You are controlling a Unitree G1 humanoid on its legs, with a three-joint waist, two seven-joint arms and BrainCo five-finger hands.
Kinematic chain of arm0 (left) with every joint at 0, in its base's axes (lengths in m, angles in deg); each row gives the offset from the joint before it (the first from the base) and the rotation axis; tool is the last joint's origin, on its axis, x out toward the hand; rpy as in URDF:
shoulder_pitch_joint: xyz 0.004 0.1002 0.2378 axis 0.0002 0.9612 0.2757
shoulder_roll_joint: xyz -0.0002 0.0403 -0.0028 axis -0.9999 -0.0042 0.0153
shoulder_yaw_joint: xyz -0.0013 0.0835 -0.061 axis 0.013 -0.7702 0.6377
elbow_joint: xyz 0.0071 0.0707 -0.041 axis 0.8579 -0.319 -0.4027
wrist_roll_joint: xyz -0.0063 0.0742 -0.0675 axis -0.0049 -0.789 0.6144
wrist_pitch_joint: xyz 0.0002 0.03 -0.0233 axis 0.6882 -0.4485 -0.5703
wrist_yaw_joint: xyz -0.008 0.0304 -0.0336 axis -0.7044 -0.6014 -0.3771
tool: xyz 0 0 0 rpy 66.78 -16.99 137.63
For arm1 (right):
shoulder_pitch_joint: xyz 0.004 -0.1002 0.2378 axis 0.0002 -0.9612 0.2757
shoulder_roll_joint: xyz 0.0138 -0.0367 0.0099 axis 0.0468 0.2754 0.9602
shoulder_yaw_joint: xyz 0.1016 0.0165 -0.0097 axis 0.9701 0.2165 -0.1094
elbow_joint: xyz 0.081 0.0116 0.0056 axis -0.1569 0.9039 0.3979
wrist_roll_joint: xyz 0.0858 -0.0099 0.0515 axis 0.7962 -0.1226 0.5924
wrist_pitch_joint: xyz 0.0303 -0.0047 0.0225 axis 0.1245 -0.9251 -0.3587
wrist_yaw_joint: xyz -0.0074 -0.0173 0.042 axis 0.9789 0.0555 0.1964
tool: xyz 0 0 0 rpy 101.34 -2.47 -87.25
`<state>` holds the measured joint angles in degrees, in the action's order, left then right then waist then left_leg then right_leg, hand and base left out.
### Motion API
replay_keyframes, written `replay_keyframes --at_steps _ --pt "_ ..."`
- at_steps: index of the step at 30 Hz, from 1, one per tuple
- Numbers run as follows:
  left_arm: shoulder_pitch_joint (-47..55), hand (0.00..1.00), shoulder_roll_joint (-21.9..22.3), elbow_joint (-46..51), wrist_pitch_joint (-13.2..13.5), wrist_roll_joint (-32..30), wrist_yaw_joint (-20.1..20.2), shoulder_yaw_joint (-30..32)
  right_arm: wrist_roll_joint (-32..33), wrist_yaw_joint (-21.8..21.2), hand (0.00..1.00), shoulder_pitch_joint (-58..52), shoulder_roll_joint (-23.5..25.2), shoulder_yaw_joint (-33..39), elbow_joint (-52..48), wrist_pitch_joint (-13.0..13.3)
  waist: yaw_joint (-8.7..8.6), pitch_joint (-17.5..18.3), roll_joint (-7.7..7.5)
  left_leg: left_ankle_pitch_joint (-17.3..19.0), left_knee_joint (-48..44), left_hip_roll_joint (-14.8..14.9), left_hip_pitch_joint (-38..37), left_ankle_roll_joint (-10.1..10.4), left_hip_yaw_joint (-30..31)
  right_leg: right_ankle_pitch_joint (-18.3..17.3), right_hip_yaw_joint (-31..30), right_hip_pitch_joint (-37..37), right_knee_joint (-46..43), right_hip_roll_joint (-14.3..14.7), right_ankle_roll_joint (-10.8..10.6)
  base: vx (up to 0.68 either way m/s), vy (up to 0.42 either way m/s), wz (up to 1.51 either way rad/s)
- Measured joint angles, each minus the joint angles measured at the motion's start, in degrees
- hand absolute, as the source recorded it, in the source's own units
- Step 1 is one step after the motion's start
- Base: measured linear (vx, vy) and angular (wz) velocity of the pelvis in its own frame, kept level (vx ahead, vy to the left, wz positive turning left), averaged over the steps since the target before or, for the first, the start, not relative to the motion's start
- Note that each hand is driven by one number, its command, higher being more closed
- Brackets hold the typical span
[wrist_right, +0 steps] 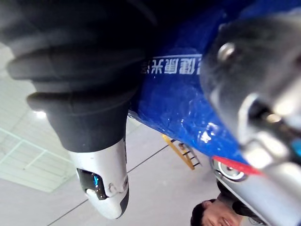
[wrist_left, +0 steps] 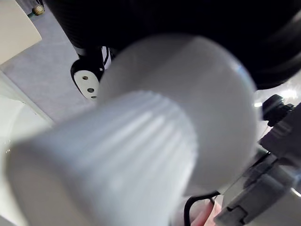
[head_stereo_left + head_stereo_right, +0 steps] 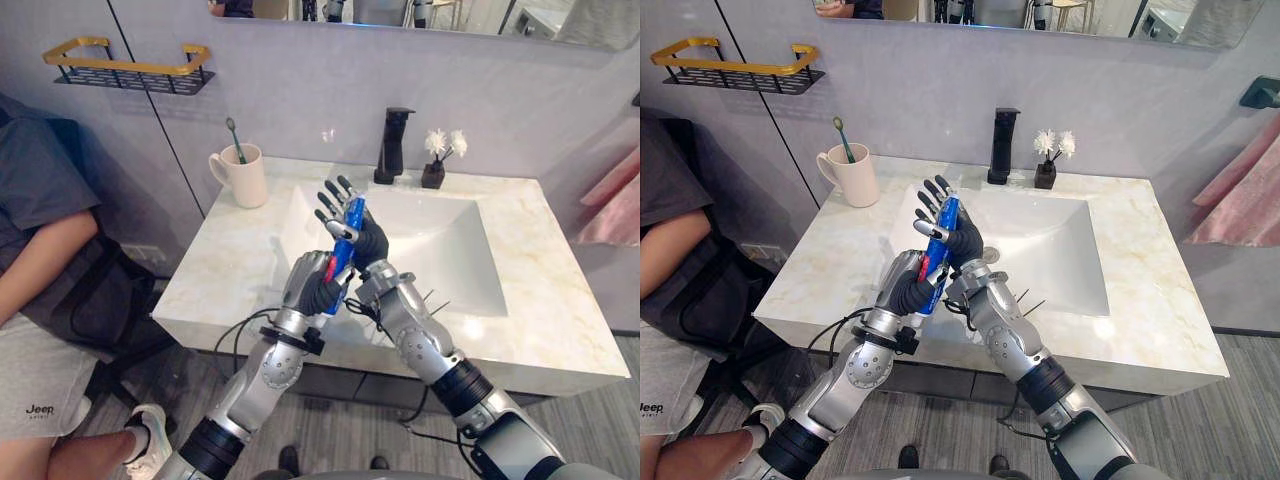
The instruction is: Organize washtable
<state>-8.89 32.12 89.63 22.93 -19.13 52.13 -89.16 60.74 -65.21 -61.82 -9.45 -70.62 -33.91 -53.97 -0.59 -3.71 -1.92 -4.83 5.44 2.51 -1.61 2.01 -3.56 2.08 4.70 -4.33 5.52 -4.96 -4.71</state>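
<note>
Toothpaste tube (image 3: 353, 216), blue | aloft over washtable (image 3: 226, 272) front edge, by basin (image 3: 445, 250) front left corner | left hand (image 3: 311, 284) clenched round its lower end | right hand (image 3: 367, 243) fingers spread, palm against its upper part | mug (image 3: 244, 178) at rear left corner

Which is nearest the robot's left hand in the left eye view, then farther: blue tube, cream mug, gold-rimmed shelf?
1. Blue tube, gripped in the left hand.
2. Cream mug, counter's back left.
3. Gold-rimmed black shelf, on the wall.

Marble counter (image 3: 230, 262): mug (image 3: 243, 180), tap (image 3: 392, 146), vase (image 3: 433, 174)
</note>
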Motion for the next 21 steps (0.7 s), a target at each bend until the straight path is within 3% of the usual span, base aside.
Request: replay_keyframes --at_steps 7,14,17,18,21 --pt "-1.1 1.0 -4.8 -0.4 0.0 -2.0 3.3 -0.2 1.5 -0.5 1.0 0.0 -2.9 -3.2 0.0 -2.8 -0.13 0.0 -0.02 -0.2 0.0 0.5 0.0 0.3 -0.3 0.3 -0.2 0.1 0.1 0.5 0.2 -0.02 -0.014 -0.02" --pt "-1.2 1.0 -4.7 -0.5 0.0 -2.1 3.6 -0.1 2.7 -1.2 1.0 0.0 -3.4 -3.8 0.0 -2.6 -0.13 0.0 -0.02 -0.2 0.0 0.6 0.0 0.3 -0.3 0.3 -0.2 0.1 0.2 0.6 0.3 0.0 0.0 0.0" --pt "-2.2 1.0 -2.5 -0.5 -1.4 -2.2 3.3 -0.1 2.6 -1.2 1.0 0.0 -3.3 -2.0 -0.8 -2.3 -0.09 0.0 -0.02 -0.2 0.0 0.5 0.2 0.3 -0.1 0.3 -0.1 0.2 0.2 0.6 0.3 0.0 0.0 0.0" --pt "-2.2 0.0 -2.0 -0.5 -1.5 -2.2 3.3 0.0 2.5 -1.2 1.0 -0.1 -3.3 -1.8 -1.0 -2.3 -0.1 0.0 -0.02 -0.2 0.0 0.5 0.2 0.3 -0.1 0.3 -0.1 0.2 0.2 0.5 0.3 0.0 0.0 0.0" --pt "-2.2 0.0 -0.9 -0.5 -1.7 -2.6 3.5 0.6 0.7 -2.4 1.0 -0.9 -3.0 0.2 -1.5 -2.2 -0.13 0.0 -0.02 -0.2 0.0 0.5 0.3 0.3 0.0 0.3 0.0 0.2 0.2 0.6 0.3 0.0 0.0 0.0"
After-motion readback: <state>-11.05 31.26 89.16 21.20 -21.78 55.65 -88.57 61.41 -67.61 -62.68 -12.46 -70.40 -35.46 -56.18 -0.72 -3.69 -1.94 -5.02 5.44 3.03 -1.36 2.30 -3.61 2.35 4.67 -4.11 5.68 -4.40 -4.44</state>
